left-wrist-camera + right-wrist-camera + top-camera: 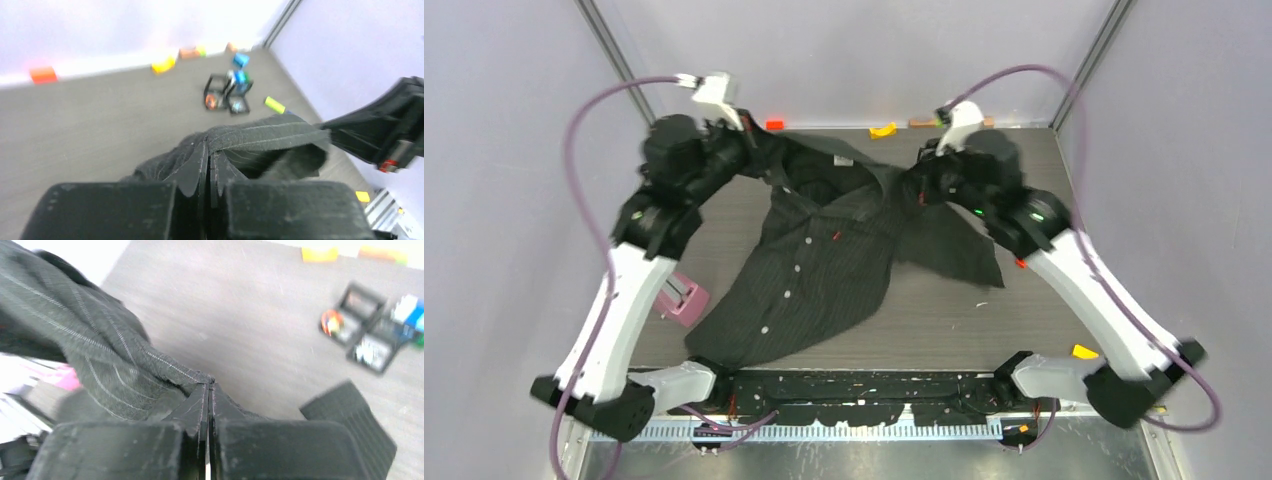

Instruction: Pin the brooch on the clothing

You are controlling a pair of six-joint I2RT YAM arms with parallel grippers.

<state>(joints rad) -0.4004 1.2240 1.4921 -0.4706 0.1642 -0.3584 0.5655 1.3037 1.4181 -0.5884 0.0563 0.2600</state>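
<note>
Small blocks are sitting along the far edge of the grey wood-grain table (1044,300), among them an orange block (774,124) and a yellow block (882,130). From the left wrist, a cluster of open black boxes (227,92) is showing on the table beyond the held fabric. A pink object (682,297) is lying at the near left, just beside the hem. The clothing (824,260), a soft, rumpled charcoal shirt with faint pinstripes, small white buttons (797,267) and a tiny red tag (836,236), is hanging from both grippers over the table's middle, collar far and hem near. The left gripper (209,150) is pinching a thick seamed fold at the far left shoulder, jaws pressed together. The right gripper (210,387) is clamping a pinstriped edge at the far right shoulder, jaws likewise closed on cloth.
</note>
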